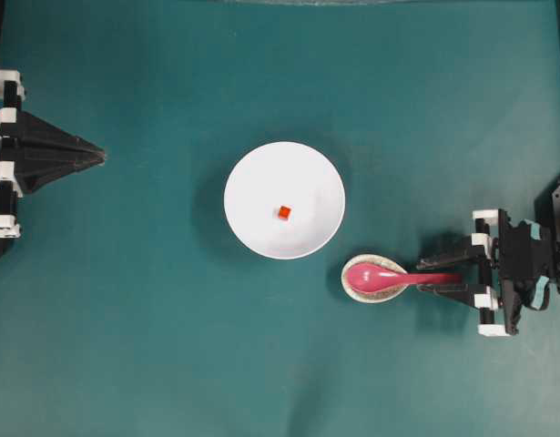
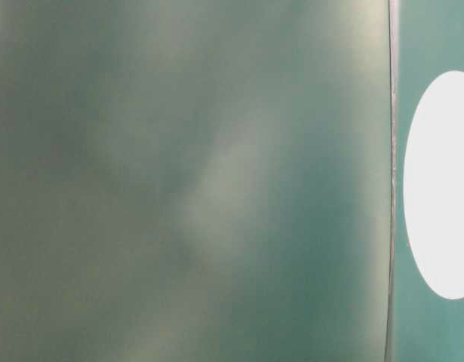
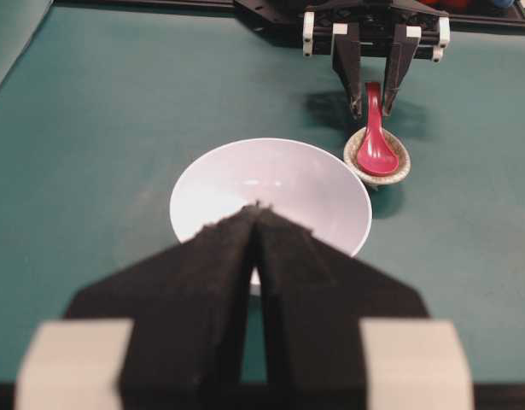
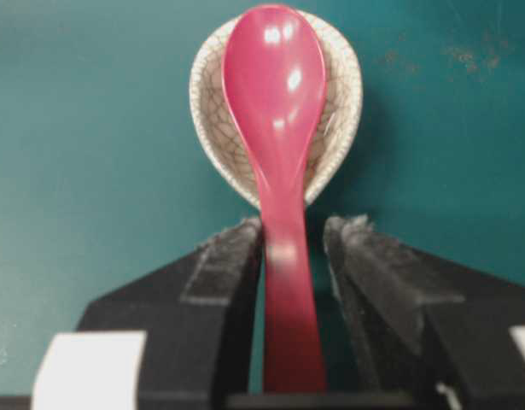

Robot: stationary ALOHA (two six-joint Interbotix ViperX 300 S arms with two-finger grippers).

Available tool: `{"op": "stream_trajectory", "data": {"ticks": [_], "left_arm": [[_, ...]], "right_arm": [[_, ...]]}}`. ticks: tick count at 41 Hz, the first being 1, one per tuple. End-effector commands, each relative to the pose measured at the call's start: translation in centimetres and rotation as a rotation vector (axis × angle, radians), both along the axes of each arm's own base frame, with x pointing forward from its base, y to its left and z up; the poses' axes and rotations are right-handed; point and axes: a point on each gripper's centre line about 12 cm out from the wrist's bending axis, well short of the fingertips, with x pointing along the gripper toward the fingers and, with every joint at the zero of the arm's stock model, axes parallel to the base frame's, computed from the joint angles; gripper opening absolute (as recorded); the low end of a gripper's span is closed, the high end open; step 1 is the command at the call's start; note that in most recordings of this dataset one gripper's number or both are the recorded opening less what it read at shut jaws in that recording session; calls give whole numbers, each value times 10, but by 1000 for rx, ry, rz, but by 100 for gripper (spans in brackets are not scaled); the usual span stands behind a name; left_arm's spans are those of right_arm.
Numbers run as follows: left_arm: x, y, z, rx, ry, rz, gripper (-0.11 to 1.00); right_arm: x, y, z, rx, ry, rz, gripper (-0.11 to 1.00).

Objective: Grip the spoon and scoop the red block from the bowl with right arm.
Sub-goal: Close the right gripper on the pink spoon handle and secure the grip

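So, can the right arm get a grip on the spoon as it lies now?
Probably yes. The right gripper is open with its fingers on either side of the spoon handle, whose scoop rests in the speckled dish. Nothing lies between them; one finger seems to touch the handle already.

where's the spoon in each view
Overhead: spoon lower right, scoop in the speckled dish.
Table-level: not in view.
Left wrist: spoon upper right, beyond the bowl.
Right wrist: spoon centre, handle between the right gripper fingers.
Shared landmark: the speckled dish.
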Motion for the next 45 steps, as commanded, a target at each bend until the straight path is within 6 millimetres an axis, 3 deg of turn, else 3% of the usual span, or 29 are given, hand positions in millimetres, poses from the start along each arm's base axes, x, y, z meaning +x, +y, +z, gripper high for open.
{"op": "stream_trajectory", "data": {"ticks": [1, 25, 45], "left_arm": [[3, 1, 11, 2, -29, 3, 0], [3, 1, 11, 2, -28, 3, 0], [3, 1, 10, 2, -24, 3, 0]], "right_arm": [[2, 2, 5, 9, -27, 3, 41], [2, 2, 5, 7, -27, 7, 26], [-7, -3, 10, -44, -18, 38, 26]]}}
